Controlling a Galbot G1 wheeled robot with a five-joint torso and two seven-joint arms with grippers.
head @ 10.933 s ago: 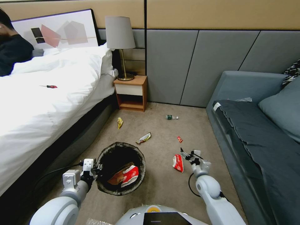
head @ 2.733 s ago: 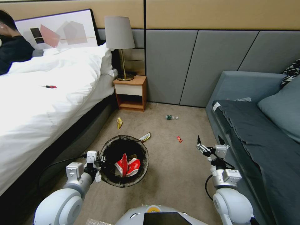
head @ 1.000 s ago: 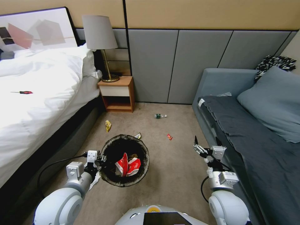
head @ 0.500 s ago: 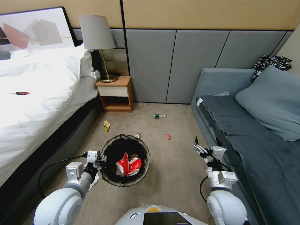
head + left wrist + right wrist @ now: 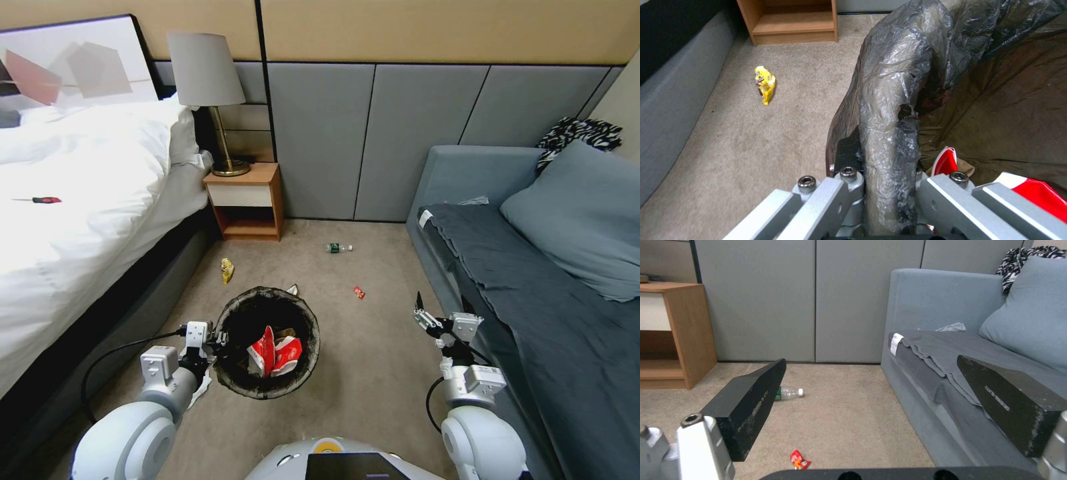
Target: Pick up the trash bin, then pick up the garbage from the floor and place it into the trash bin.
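Underfoot, beige carpet point(image 5: 373, 360) between bed point(image 5: 73, 220) and sofa point(image 5: 533, 280).

The red-and-white carton point(image 5: 265, 351) that lay on the carpet by the right gripper point(image 5: 441, 315) now stands in the trash bin point(image 5: 270, 294). That gripper is raised, empty and spread, beside the sofa point(image 5: 533, 267). The head view now faces further right.
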